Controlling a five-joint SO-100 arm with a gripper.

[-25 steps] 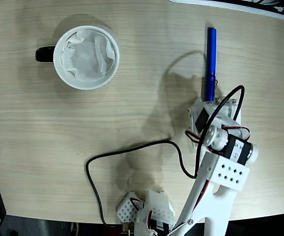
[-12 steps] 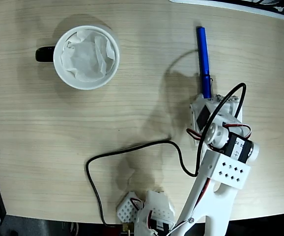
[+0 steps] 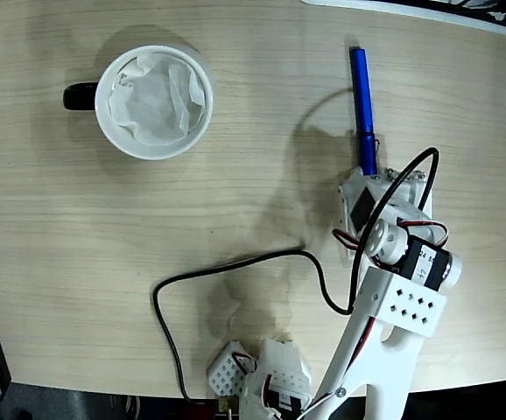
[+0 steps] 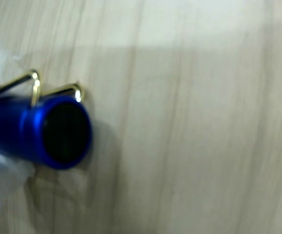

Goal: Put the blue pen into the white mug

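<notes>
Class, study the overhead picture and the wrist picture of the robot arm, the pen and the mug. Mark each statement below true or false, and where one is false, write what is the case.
1. The pen lies inside the mug. False: it is outside, far to the mug's right in the fixed view.
2. The mug holds crumpled white paper. True.
3. The mug's handle is white. False: it is black.
4. A black cable runs across the table. True.
5. The wrist view shows the pen's end close up, with its wire clip beside it. True.
6. The arm reaches over the mug. False: it is at the pen's lower end.
</notes>
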